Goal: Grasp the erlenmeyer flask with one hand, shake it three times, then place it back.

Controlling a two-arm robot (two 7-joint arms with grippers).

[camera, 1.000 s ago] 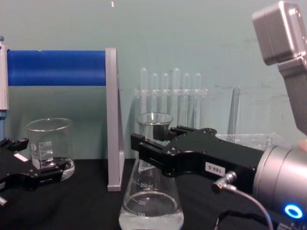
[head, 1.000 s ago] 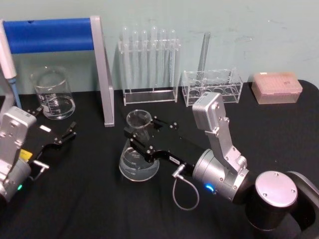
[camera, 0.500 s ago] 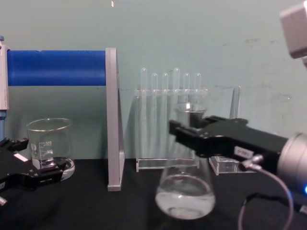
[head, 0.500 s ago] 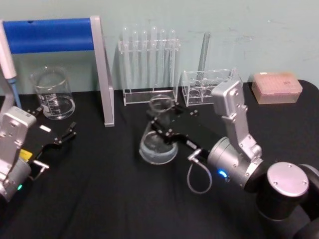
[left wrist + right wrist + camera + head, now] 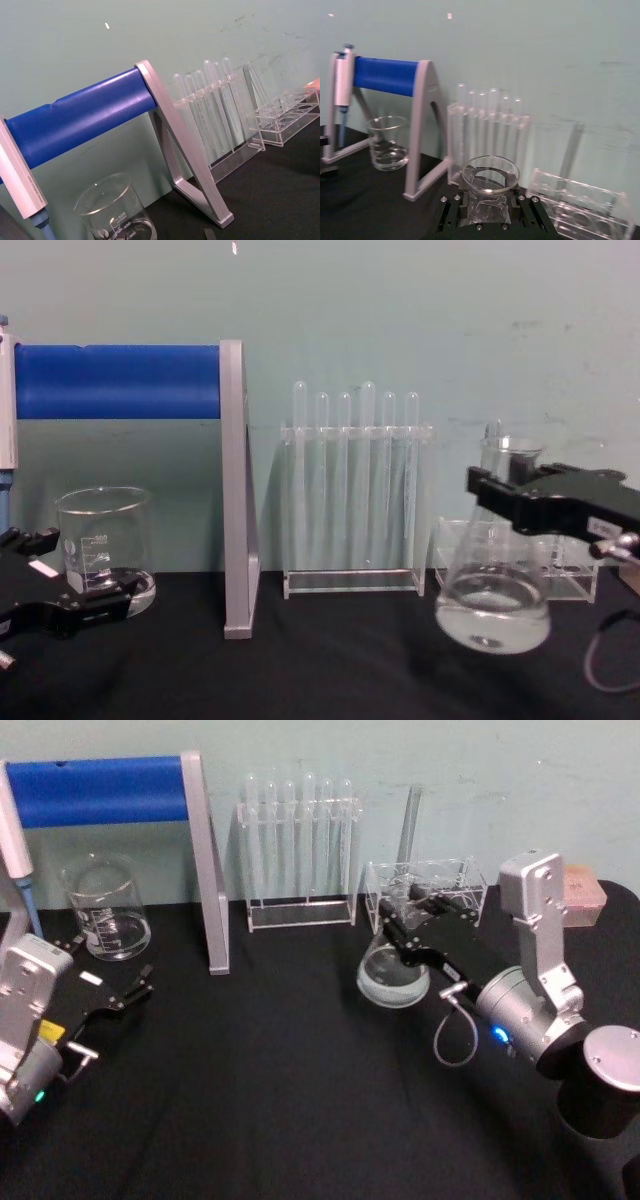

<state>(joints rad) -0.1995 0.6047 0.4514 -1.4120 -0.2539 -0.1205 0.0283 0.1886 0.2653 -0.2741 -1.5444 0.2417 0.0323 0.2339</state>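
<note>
Two right gripper [image 5: 505, 488] fingers clamp the neck of the erlenmeyer flask [image 5: 492, 602]; left gripper [image 5: 112, 962] fingers spread; beaker [image 5: 112, 210] reads 400.

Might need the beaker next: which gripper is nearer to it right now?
Left. The left gripper sits open just in front of the beaker, on the robot's left. The right gripper is far off on the right, holding the erlenmeyer flask by its neck.

The right gripper [image 5: 500, 496] covers the neck of the erlenmeyer flask [image 5: 493, 606].

Pale green wall [image 5: 520, 780] behind black tabletop [image 5: 260, 1110].
</note>
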